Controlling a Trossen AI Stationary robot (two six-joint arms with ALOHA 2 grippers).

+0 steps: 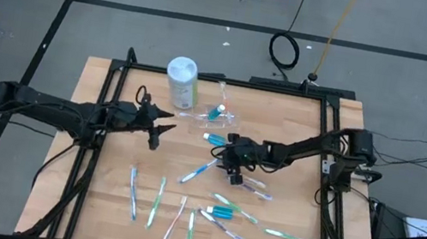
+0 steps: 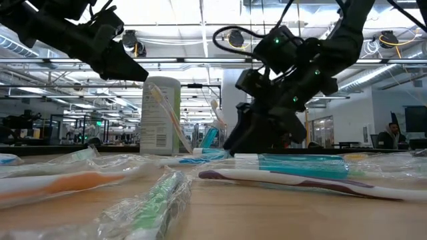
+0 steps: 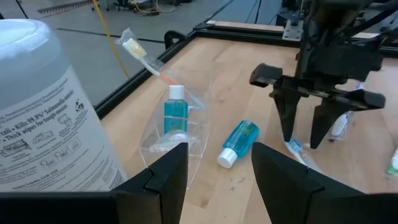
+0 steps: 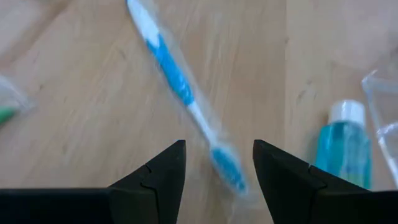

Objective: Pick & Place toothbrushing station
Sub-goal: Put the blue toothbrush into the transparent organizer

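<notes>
A blue-and-white wrapped toothbrush (image 4: 180,87) lies flat on the wooden table. My right gripper (image 4: 217,180) is open low over it, one finger on each side of its brush end (image 3: 295,148), not touching. The clear plastic holder (image 3: 180,134) stands at the far middle with a small blue bottle (image 3: 175,112) upright inside and a white toothbrush (image 3: 144,57) leaning out of it. Another blue bottle (image 3: 239,140) lies on its side beside the holder. My left gripper (image 1: 164,126) hovers open left of the holder, with nothing between its fingers.
A white wipes canister (image 1: 181,82) stands at the far left beside the holder. Several wrapped toothbrushes (image 1: 156,201) and a third blue bottle (image 1: 221,213) are scattered over the table's near half. A black frame (image 1: 96,143) runs along the table's edges.
</notes>
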